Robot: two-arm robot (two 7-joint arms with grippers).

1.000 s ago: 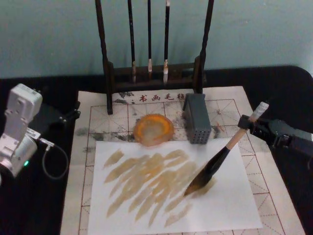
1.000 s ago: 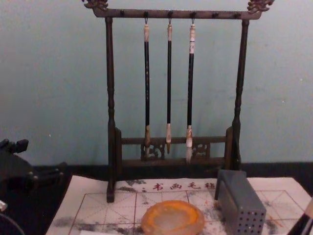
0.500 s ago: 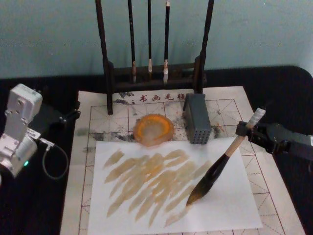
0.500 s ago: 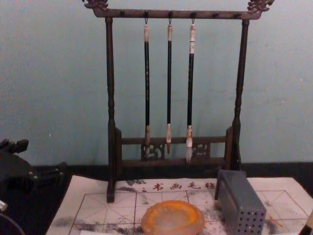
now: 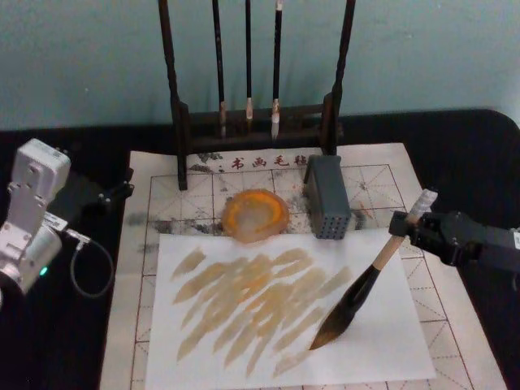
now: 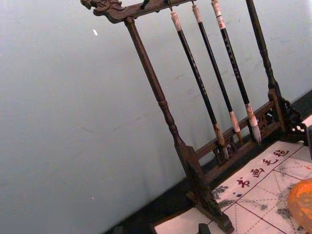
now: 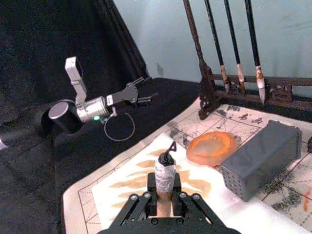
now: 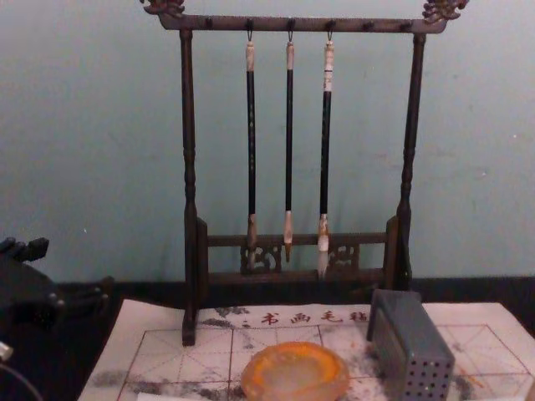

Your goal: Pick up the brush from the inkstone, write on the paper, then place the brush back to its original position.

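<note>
Brush [image 5: 366,288] on the sheet: writing step judged to be in hand.
Tip is set low on the plain sheet [image 5: 382,349], by the ochre strokes [image 5: 244,301]; the sheet is laid over the gridded paper [image 5: 134,325]. Handle is clamped slantwise near its white end by the right gripper [image 5: 400,223]. Next move is judged: brush to be lifted clear, carried to the inkstone [image 5: 256,214] just beyond the sheet, and laid down. Left gripper [image 5: 120,189] is parked far left.
</note>
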